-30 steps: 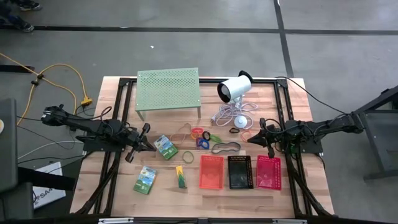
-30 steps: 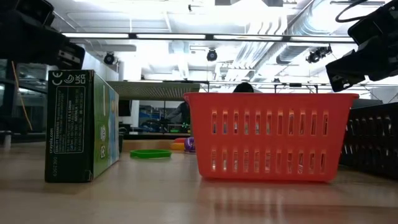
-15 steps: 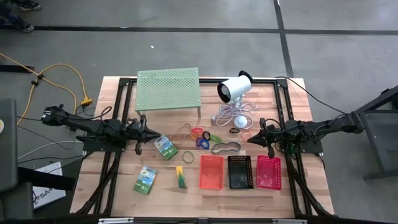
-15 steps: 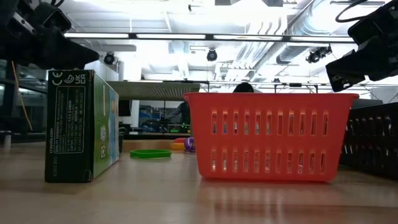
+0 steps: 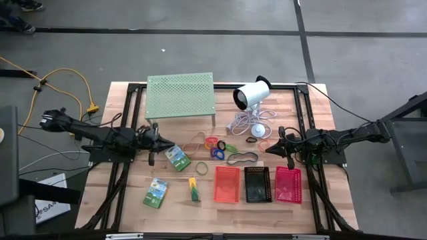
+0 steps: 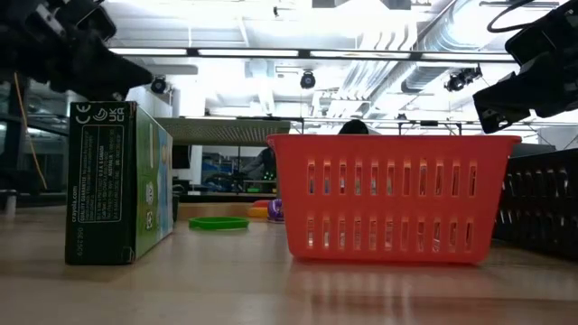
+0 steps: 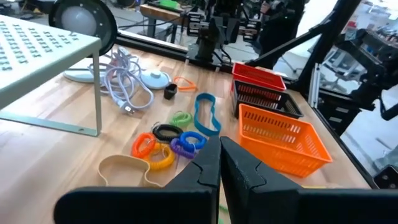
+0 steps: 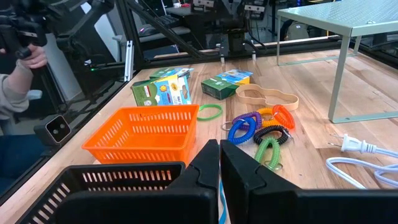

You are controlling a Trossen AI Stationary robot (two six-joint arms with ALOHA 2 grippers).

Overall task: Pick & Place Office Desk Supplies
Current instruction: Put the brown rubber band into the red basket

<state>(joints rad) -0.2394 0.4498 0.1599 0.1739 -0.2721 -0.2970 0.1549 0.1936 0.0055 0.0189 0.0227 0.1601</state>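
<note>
Three green packs show in the high view: one (image 5: 177,157) flat just by my left gripper's tips, one flat at the near left, and one standing on edge by the red basket (image 5: 226,183). The black basket (image 5: 257,184) and pink basket (image 5: 287,185) stand in a row to its right. Coloured loops (image 5: 217,145), a brown band (image 5: 195,140), a green band (image 5: 201,167) and a dark blue band (image 5: 242,158) lie flat mid-table. My left gripper (image 7: 219,142) hangs shut above the wood, pointing at the loops (image 7: 165,140). My right gripper (image 5: 267,148) (image 8: 219,144) waits shut, to the right of the loops.
The pale-green perforated stand (image 5: 180,97) and the white cylinder device (image 5: 251,95) with its cable (image 5: 248,123) fill the far part of the table. A person's hand (image 8: 28,56) shows beyond the table's edge. In the low view the upright pack (image 6: 117,181) and red basket (image 6: 393,199) stand close.
My left gripper has swung from beside the near-left of the green pack toward the far edge and to the right, ending over the pack's far side and pointing at the loops. The objects on the table have kept their places.
</note>
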